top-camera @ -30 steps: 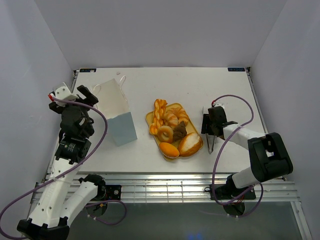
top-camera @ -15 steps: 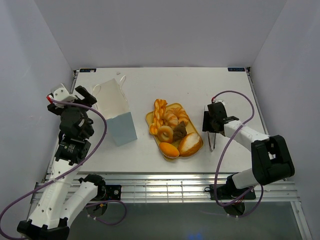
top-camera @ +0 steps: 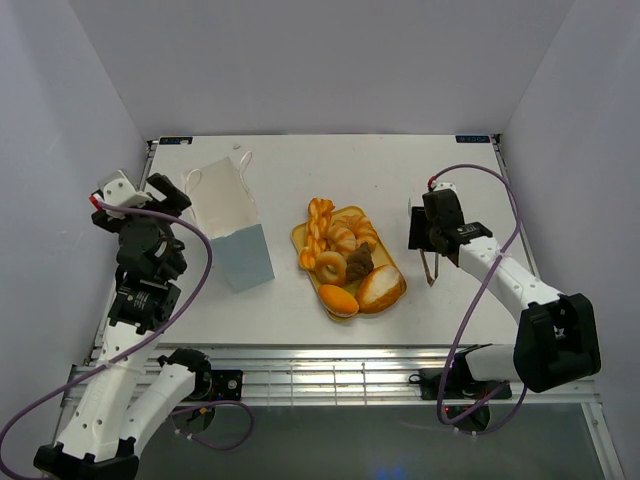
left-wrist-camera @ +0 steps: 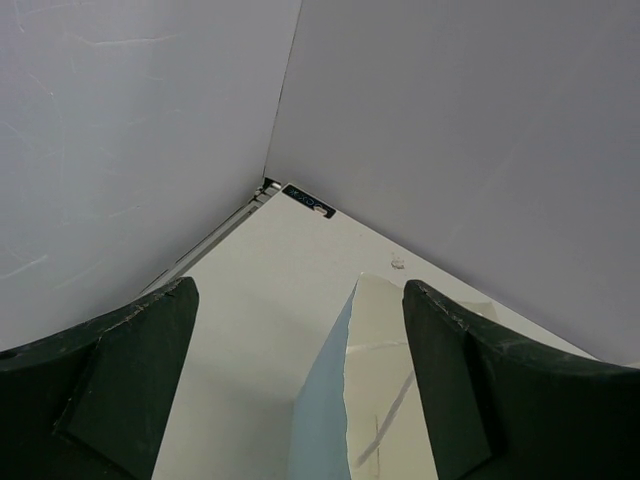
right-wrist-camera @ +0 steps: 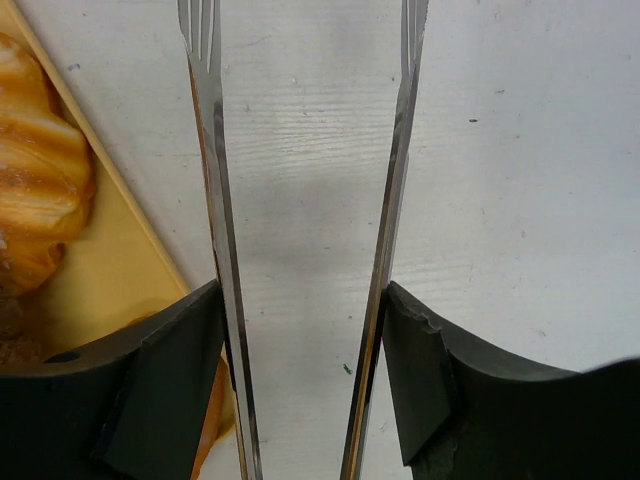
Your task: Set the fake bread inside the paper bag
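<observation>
The fake bread (top-camera: 341, 256), glossy golden pastries with one dark brown piece, is piled on a yellow tray (top-camera: 298, 238) in the middle of the table. The paper bag (top-camera: 236, 228) stands upright left of it, mouth open. My left gripper (top-camera: 150, 192) hovers open just left of the bag's top; in the left wrist view the bag's edge (left-wrist-camera: 368, 400) shows between its fingers (left-wrist-camera: 130, 370). My right gripper (top-camera: 430, 238), right of the tray, is partly open around metal tongs (right-wrist-camera: 213, 200) whose two arms point away over bare table, beside a pastry (right-wrist-camera: 35, 190).
Grey walls close in the table on the left, back and right. The tray's edge (right-wrist-camera: 105, 270) lies just left of the tongs in the right wrist view. A metal rail runs along the near edge (top-camera: 330, 375).
The right arm has risen, carrying the tongs up. The left gripper has hardly moved.
</observation>
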Robot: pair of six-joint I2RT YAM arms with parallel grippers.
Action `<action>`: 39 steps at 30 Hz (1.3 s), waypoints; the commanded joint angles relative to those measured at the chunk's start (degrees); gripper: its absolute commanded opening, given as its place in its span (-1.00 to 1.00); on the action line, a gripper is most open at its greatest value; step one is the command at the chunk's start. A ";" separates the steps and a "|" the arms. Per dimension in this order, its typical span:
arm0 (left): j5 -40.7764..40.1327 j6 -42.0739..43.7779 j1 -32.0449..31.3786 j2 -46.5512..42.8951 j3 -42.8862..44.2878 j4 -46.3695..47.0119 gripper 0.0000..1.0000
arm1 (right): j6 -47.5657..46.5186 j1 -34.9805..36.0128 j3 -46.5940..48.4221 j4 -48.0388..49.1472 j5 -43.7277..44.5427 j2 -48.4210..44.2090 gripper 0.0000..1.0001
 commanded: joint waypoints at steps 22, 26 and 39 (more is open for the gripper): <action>-1.96 2.13 -0.39 -0.91 -1.23 1.87 0.87 | -4.59 3.60 11.98 -17.38 -12.52 -10.13 0.42; -2.31 2.40 -0.47 -1.00 -1.67 2.40 0.87 | -4.59 5.01 12.51 -20.63 -14.98 -12.41 0.43; -2.84 3.19 -0.47 -1.45 -3.52 3.81 0.86 | -3.97 8.70 9.44 -22.93 -24.91 -21.38 0.40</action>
